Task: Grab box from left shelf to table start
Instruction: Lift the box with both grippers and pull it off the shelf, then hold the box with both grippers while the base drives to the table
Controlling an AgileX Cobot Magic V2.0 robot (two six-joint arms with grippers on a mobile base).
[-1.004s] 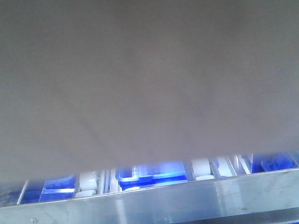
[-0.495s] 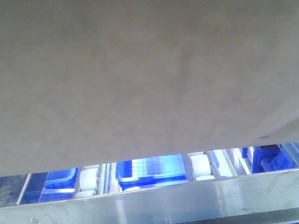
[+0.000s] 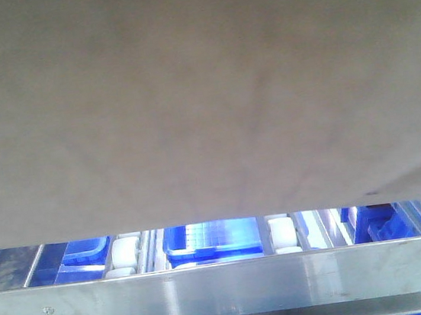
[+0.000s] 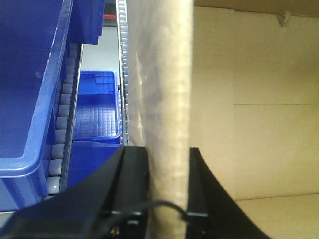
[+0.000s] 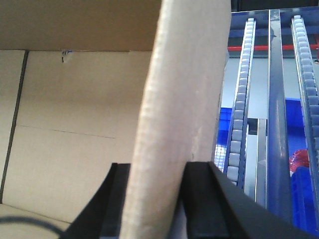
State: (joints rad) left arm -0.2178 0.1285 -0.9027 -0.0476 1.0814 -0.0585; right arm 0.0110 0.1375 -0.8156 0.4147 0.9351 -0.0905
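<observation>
- Front view taken up in its upper two thirds by the blurred, pale brown face of the box [image 3: 202, 89], very close to the lens.
- Across the bottom of the frame, below the box's lower edge: the steel front rail of the shelf [image 3: 227, 294].
- In the narrow strip between rail and box: white rollers [image 3: 125, 254] and blue bins [image 3: 206, 244] behind them.
- No telling from this view whether the box touches the rollers.
- Left wrist view, lower centre: left gripper [image 4: 168, 157] clamped on an upright cardboard wall of the box, with a black finger [image 4: 134, 167] against each face.
- Right of that wall, the open inside of the box; to the left, blue bins and a line of rollers.
- Right wrist view, lower centre: right gripper [image 5: 157, 172] closed on an upright cardboard wall, black fingers pressed to both faces.
- Box interior at left of that frame; rows of rollers and a steel bar [image 5: 276, 129] at right.
</observation>
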